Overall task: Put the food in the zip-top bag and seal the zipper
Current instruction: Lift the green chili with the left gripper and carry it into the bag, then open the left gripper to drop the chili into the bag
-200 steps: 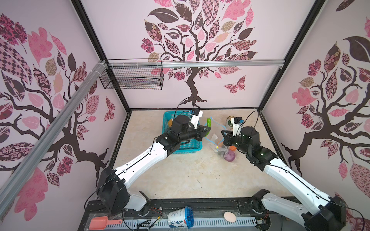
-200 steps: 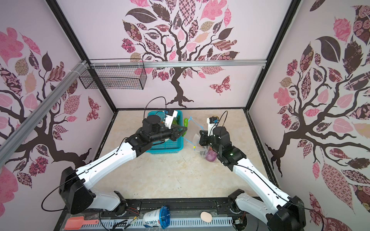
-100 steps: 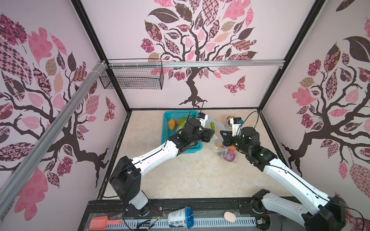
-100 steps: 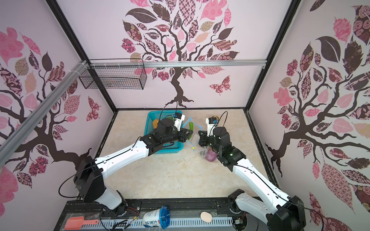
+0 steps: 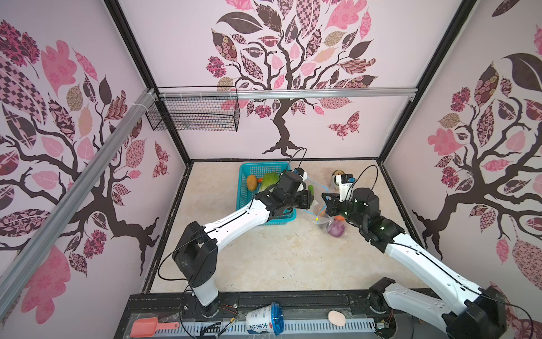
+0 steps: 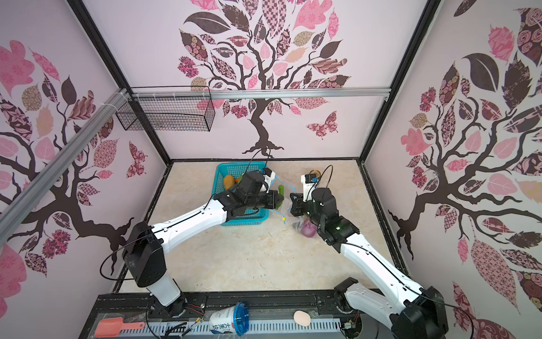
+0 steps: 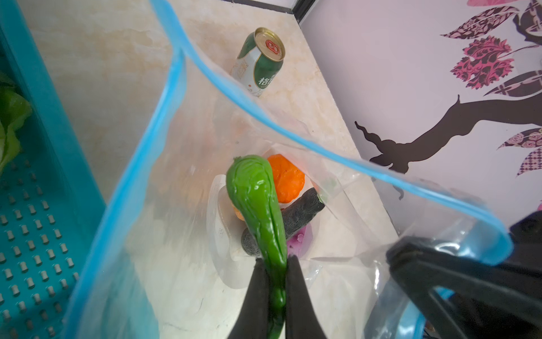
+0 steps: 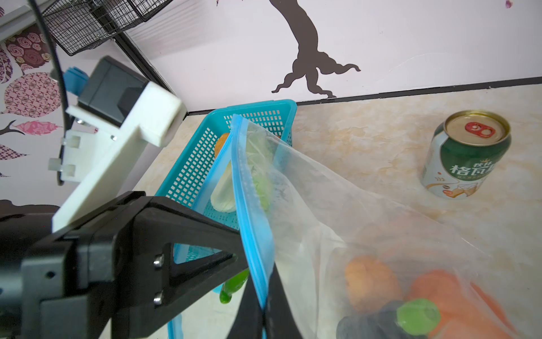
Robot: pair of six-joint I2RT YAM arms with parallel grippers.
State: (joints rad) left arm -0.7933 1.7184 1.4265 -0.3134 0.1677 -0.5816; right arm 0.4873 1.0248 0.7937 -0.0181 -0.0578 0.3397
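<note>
Clear plastic edged with a light blue zipper (image 7: pixel 293 138) made up the zip-top bag (image 7: pixel 176 190), which lay on the table just beside the teal basket (image 5: pixel 243 187) with its mouth gaping wide. The right gripper (image 8: pixel 262 293) was closed tight on the blue strip, holding that edge of the mouth up. The left gripper (image 7: pixel 275 264) was pinched on the thin end of a long green toy vegetable (image 7: pixel 258 205), whose thick end hung inside the open mouth. An orange pumpkin (image 7: pixel 286 179), a dark piece (image 7: pixel 299 217) and a purple onion (image 5: pixel 336 229) lay in the bottom of the bag. The small yellow slider (image 5: pixel 316 218) showed in a top view. A napa cabbage (image 5: pixel 268 179) and a potato (image 5: pixel 251 182) sat in the basket, and a green-white drink can (image 7: pixel 259 63) stood upright on the table beyond the bag.
</note>
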